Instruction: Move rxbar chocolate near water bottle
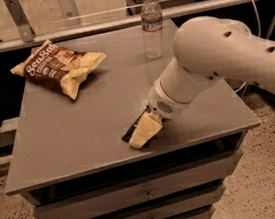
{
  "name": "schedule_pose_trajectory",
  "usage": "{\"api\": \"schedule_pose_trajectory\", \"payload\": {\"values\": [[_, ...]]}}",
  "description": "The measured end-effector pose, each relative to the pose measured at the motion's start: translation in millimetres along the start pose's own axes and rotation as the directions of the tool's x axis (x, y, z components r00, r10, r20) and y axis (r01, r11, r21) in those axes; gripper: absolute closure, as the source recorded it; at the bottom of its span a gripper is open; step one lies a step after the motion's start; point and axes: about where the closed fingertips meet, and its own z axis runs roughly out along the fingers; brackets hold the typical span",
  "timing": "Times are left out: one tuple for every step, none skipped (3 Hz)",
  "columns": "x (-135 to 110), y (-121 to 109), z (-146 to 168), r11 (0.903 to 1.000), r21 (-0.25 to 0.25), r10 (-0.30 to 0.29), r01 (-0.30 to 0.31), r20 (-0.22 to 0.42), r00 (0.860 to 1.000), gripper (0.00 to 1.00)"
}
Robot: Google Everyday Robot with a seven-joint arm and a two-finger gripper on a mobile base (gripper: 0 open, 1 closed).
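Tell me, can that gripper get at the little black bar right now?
Probably yes: the gripper sits right over the rxbar chocolate near the front edge of the table, with nothing between them.

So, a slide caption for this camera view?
The tool over the rxbar chocolate near the front of the table, water bottle upright at the back.

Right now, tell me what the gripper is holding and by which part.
Cannot be told: the gripper is down on the rxbar chocolate, which lies on the table, covering most of it.
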Motion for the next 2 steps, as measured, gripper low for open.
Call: {"api": "schedule_pose_trajectory", "payload": {"values": [[-2.3,0.1,-4.0,1.0000,0.000,0.000,0.000,0.000,1.000,0.61],[-5.8,0.2,-10.5,1.0000,0.000,0.000,0.000,0.000,1.000,0.83]]}}
